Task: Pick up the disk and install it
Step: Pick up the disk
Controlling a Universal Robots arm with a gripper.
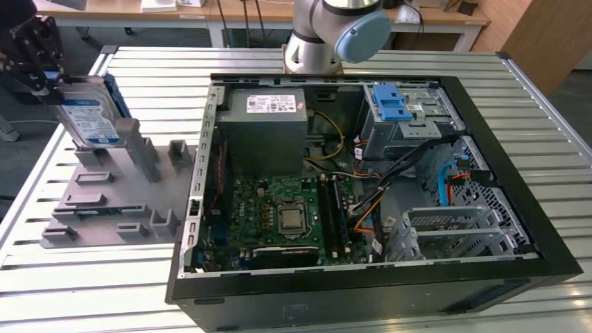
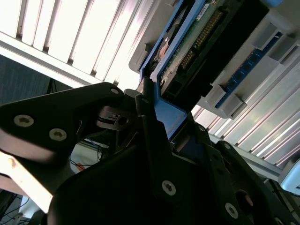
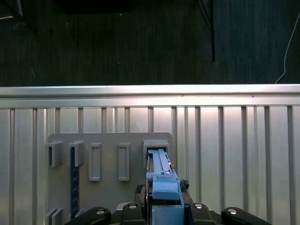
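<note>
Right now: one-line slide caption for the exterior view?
The gripper holds the disk upright at the grey holder, at the exterior view's left of the open computer case.

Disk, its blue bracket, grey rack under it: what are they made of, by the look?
disk: likely a metal casing, silvery with a dull sheen; the face carries a paper-like blue-and-white label.
blue bracket: plastic, probably moulded; uniform matte blue with smooth edges.
grey rack: probably plastic, possibly printed; flat matte grey, blocky slots, no metallic glint.
</note>
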